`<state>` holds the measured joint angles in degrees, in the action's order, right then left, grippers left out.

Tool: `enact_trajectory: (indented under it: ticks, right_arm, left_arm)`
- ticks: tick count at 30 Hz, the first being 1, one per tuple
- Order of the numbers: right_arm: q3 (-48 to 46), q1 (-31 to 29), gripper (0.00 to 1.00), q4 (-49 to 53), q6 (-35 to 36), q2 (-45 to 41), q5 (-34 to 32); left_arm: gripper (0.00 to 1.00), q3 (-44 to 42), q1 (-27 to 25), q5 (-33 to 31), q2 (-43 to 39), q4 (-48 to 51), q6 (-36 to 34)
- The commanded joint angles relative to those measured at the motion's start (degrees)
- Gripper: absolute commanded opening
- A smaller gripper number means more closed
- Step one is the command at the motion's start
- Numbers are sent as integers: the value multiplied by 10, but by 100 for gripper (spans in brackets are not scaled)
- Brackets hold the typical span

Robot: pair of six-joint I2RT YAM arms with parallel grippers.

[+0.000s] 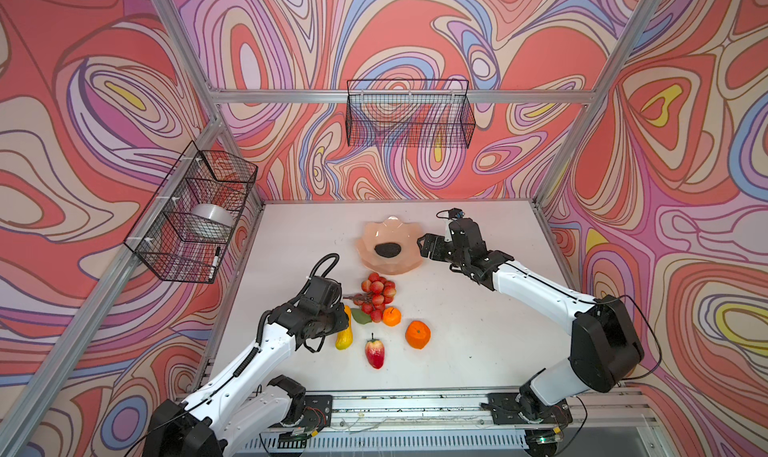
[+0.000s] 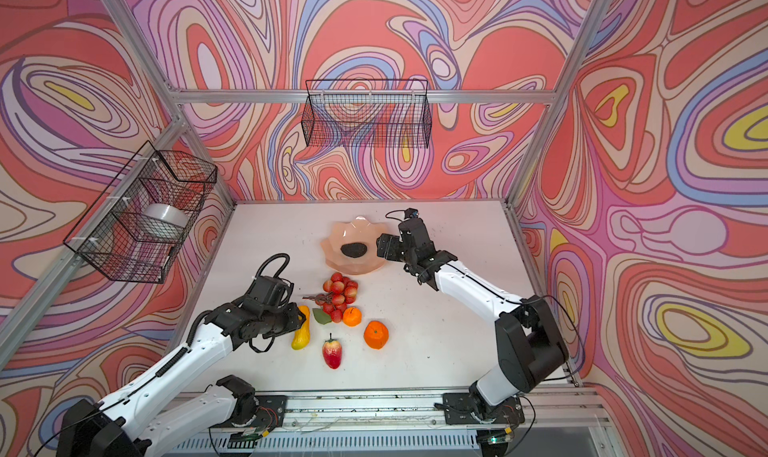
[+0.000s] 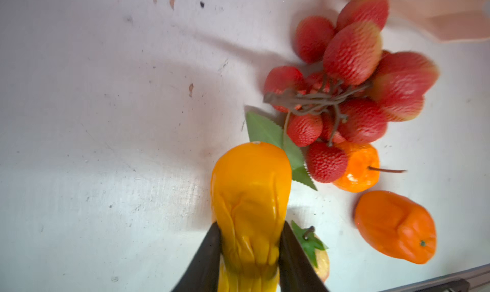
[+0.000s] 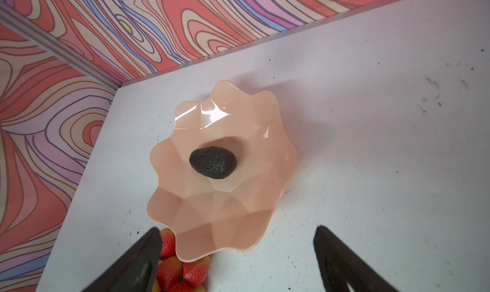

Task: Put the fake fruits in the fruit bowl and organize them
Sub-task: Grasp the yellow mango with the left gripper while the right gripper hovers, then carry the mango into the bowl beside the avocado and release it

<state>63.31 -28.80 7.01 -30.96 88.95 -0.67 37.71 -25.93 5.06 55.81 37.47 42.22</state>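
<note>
Both top views look steeply down from high above the near edge of the white tabletop (image 1: pixel 478 309), facing the swirl-patterned back wall (image 1: pixel 291 39). From that distance they take in both arms and the whole table, and they share nearly the entire scene, shifted slightly sideways. The left wrist camera sits very close above the table, looking along the left gripper (image 3: pixel 250 224) at the glossy yellow-orange elongated fruit (image 3: pixel 249 187) in its lower middle, with the bumpy red bunch (image 3: pixel 352 86) at upper right. The right wrist camera hangs higher, looking obliquely past the right gripper (image 4: pixel 237 229) onto the translucent peach-pink scalloped bowl (image 4: pixel 225 216) at mid-frame; the same bunch (image 4: pixel 196 272) shows at its lower edge.
</note>
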Motion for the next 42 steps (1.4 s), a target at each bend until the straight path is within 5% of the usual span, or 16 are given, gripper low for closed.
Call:
enact_trajectory:
  ticks: [1, 4, 17, 21, 27, 36, 42]
  right_arm:
    - [6, 4, 94, -10, -1, 8, 5]
    - [0, 5, 94, -7, -2, 2, 5]
    - [-10, 7, 94, 7, -1, -23, -6]
    - [-7, 6, 94, 11, 0, -23, -3]
    - [-6, 6, 94, 17, -1, -26, -6]
    - [-9, 6, 94, 19, -4, -21, -3]
    - [-9, 8, 94, 10, -10, -7, 6]
  left_arm:
    - [46, -22, -4, 11, 21, 29, 4]
    - [47, -50, -4, 24, 34, -7, 27]
    - [80, -65, -3, 44, 100, -114, 37]
    - [82, -50, -4, 44, 131, -128, 32]
    - [70, -38, -4, 49, 163, -153, 35]
    - [5, -19, -3, -16, 75, -35, 44]
    - [10, 49, -3, -69, -70, 98, 9]
